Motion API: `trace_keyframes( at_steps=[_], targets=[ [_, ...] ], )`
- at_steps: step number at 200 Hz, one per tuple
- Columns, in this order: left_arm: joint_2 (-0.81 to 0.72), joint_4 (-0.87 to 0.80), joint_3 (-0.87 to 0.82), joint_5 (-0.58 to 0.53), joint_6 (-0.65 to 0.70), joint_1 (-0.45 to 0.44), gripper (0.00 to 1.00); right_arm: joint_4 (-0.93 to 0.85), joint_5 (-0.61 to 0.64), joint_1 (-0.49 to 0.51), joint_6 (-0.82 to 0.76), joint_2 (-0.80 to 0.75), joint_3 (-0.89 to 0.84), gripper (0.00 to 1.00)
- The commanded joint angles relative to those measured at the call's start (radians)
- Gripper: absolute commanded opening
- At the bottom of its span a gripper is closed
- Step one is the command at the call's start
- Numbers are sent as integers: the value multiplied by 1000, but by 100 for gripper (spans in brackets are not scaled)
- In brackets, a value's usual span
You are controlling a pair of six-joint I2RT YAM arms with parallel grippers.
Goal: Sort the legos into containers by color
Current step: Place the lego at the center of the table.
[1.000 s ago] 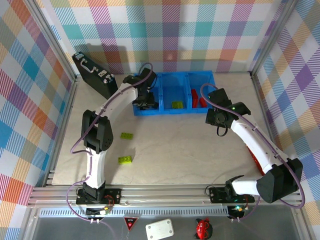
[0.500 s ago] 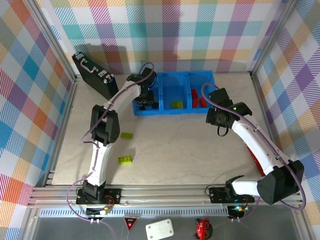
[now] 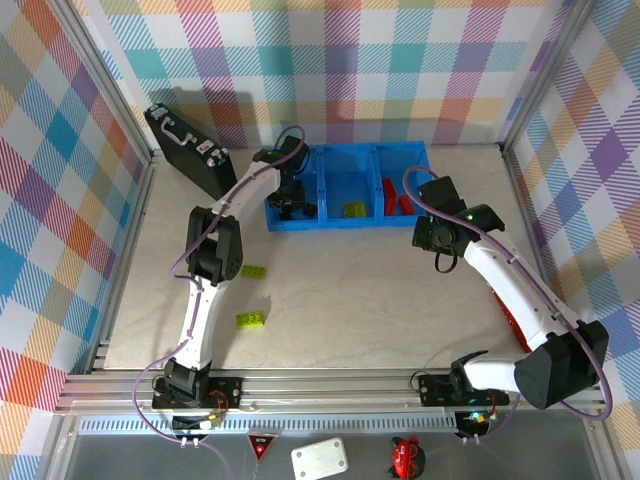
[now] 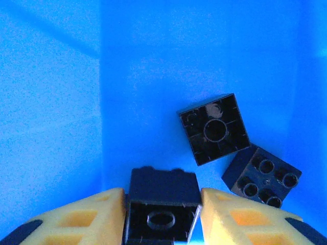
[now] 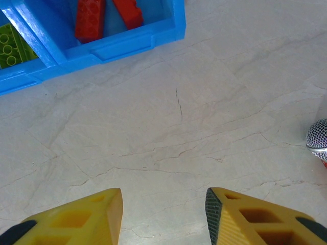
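The bright blue tray (image 3: 335, 221) lies at the back of the table with three compartments in a row. My left gripper (image 3: 291, 204) reaches down into the left compartment, letting go of a black lego (image 4: 162, 209) underside-up between the yellow fingers (image 4: 76, 220). Two more black legos (image 4: 214, 128) (image 4: 261, 174) lie on that compartment's floor. A green lego (image 3: 354, 209) rests in the middle compartment and red legos (image 3: 392, 195) (image 5: 90, 19) in the right one. Two lime green legos (image 3: 253, 271) (image 3: 250, 319) lie on the table. My right gripper (image 5: 163, 214) hovers open over bare table, near the tray's right end.
A black case with silver latches (image 3: 185, 148) leans in the back left corner. A red object (image 3: 512, 322) lies beside my right arm near the right wall, and a metal mesh ball (image 5: 318, 139) shows in the right wrist view.
The left arm's elbow has swung further toward the tray while its gripper stays in the left compartment. The right arm has not moved.
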Motion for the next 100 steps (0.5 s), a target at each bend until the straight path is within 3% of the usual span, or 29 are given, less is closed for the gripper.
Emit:
trace_keyframes(
  at_steps=[1, 100],
  targets=[
    [4, -4, 31, 4, 0, 5, 44, -21, 9, -6, 0, -23, 23, 48],
    [-74, -16, -5, 48, -13, 5, 46, -8, -17, -6, 1, -15, 22, 48]
  ],
)
